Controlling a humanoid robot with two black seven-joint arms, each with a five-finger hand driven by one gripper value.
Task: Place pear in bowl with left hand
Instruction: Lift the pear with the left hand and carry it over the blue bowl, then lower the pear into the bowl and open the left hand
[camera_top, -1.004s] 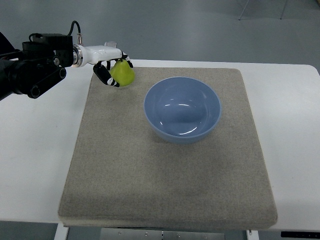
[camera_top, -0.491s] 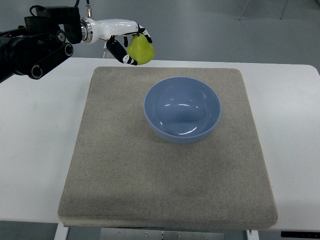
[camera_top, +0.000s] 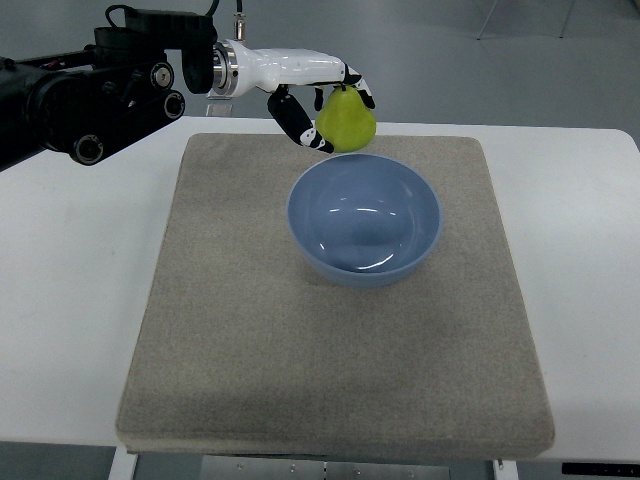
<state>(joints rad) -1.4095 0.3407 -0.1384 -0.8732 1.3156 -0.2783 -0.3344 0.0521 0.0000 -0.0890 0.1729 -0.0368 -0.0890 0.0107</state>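
Left hand is wrapping its fingers around the pear, clamped on it and holding it up off the mat, stem end pointing up so the long axis is roughly upright. Pear is hanging just past the far rim of the blue bowl, on its far-left side, not over the middle yet. Bowl is sitting empty on the mat on the white table. Bowl centre is lying toward the camera and slightly right of the hand, so the carry likely needs that direction before release. Right hand isn't showing.
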